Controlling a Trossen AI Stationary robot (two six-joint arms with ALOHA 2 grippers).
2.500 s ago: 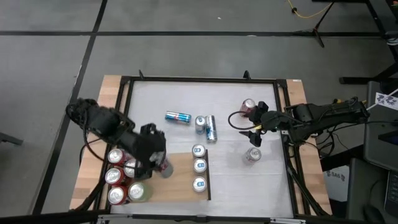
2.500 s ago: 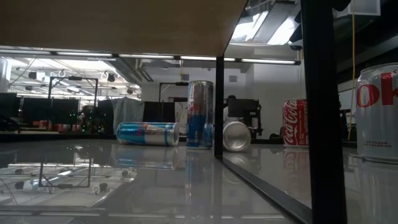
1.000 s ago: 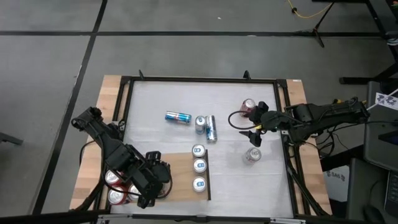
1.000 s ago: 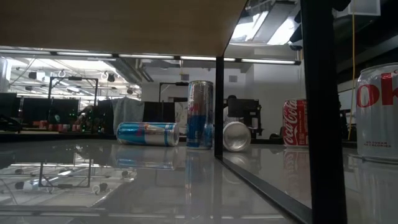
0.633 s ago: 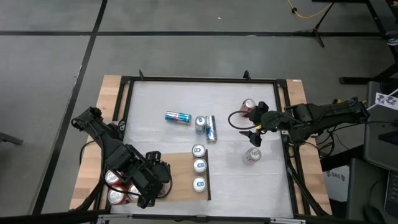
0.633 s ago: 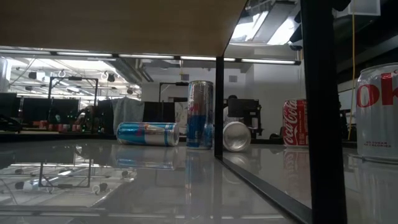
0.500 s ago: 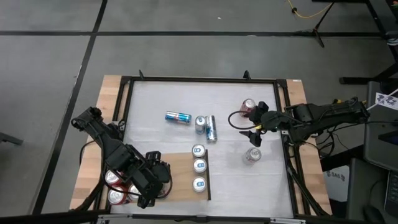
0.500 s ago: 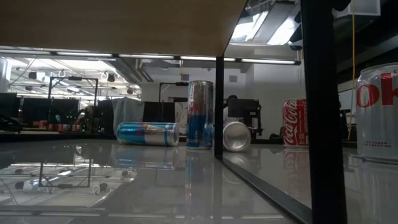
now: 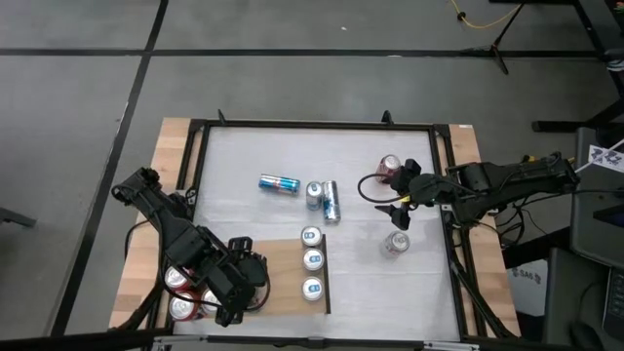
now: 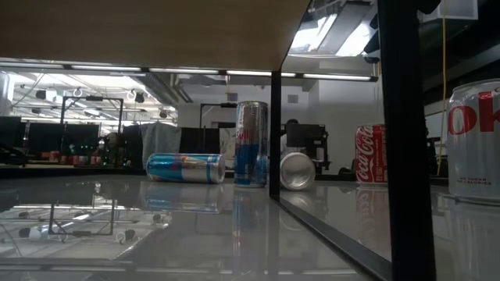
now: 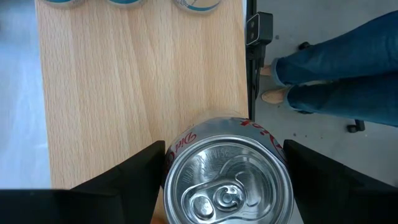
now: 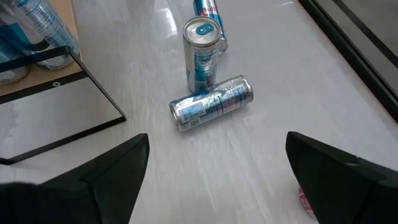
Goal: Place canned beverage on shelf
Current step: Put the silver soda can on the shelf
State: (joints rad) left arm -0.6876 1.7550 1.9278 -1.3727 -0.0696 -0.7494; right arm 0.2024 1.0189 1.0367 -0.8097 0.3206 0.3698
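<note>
flanking silver can (image 11: 227, 179), left fingers (image 11: 134, 180), contact unclear; right fingers (image 12: 109, 171) apart, tips in view.

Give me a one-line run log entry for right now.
left gripper: part open around silver can, over shelf | right gripper: open, waiting above table

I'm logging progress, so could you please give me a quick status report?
Left gripper part open around a silver soda can, over the shelf. Right gripper open, idle above the table's right side. Three blue-topped cans line the shelf's edge, clear of the left gripper.
</note>
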